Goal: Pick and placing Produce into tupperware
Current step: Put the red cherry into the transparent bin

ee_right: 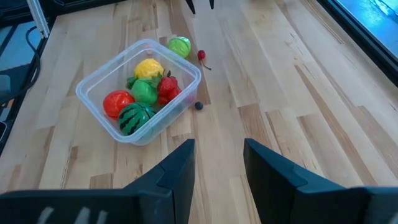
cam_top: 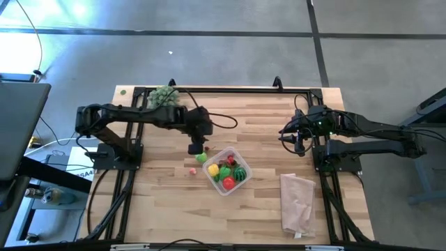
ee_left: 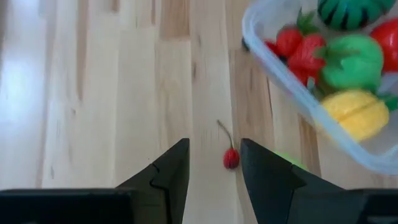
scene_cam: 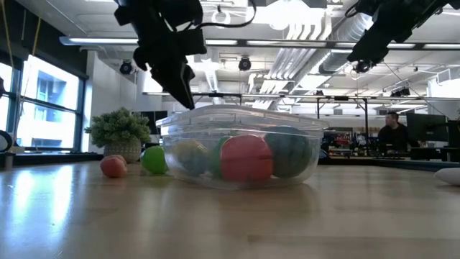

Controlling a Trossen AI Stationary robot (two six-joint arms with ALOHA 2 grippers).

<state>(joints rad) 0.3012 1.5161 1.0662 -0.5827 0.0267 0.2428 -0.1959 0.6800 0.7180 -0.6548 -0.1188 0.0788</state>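
A: While the overhead camera is looking down, the left claw (cam_top: 198, 148) is hanging just off the tupperware (cam_top: 227, 170), with a green fruit (cam_top: 201, 157) lying on the table (cam_top: 265, 139) right beneath it and a small red piece (cam_top: 193, 171) a little farther out. The right claw (cam_top: 298, 141) is waiting well off to the tupperware's other side.

B: From table level, the left claw (scene_cam: 183, 90) is hovering above the tupperware (scene_cam: 241, 147), clear of the wood. The green fruit (scene_cam: 153, 160) and a reddish one (scene_cam: 113, 166) are sitting beside the box, below that claw.

A: Through the left wrist camera, the fingers (ee_left: 171, 171) are standing partly apart and holding nothing, and a small red cherry (ee_left: 231, 158) is lying on the table between them.

B: The right wrist camera is showing its own fingers (ee_right: 177, 168) partly apart too, empty, with the tupperware (ee_right: 138, 90) well ahead, already carrying the watermelon ball (ee_right: 135, 117) and other produce.

A: I'm judging this as the reach for the next loose piece. It's calling for lowering straight down, centring on the cherry, and closing gently, since something that small could slip out.
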